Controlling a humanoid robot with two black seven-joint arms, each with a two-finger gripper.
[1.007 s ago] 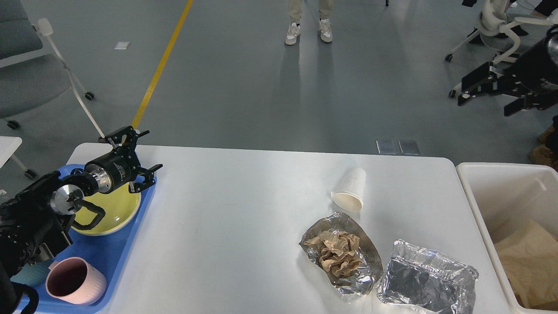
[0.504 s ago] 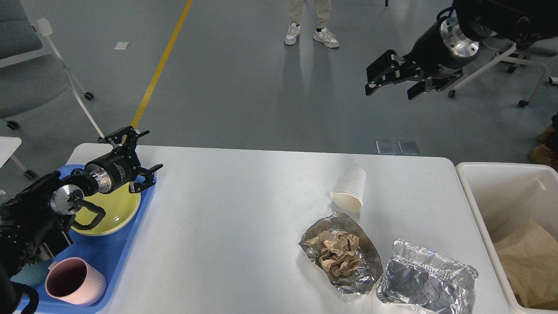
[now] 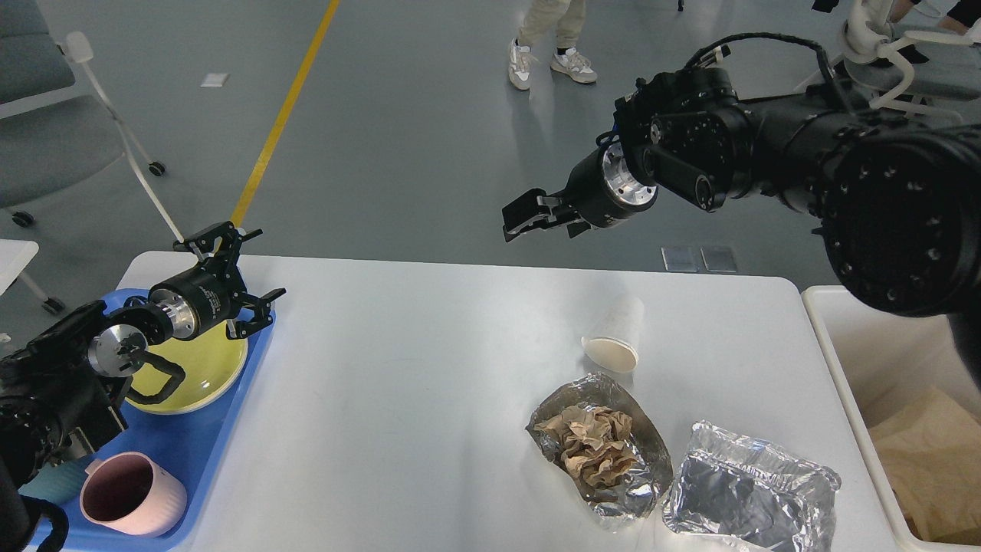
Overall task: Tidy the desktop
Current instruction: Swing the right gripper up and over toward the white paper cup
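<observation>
The desktop is seen as a wide white surface filling the lower middle of the head view, rounded at its far corners.

At its left edge a blue tray is laid, carrying a yellow plate and a pink mug. Right of centre a paper cup is found tipped on its side, mouth toward the viewer. Just nearer, a foil container holding crumpled brown paper is set beside a second, empty foil tray. A cream-white bin with brown paper inside is placed off the right edge.

The left gripper is held over the far end of the blue tray, fingers spread wide, nothing grasped. The right gripper is held in the air beyond the far edge, above and behind the cup; its fingers appear parted and empty.

Handling, as judged: the cup is light, thin-walled and easily crushed, and may roll; it is best pinched across the rim or mid-wall. The foil is light, soft and dents readily; a hold on a rim edge is advised. The loose paper could spill if the container is tilted.
</observation>
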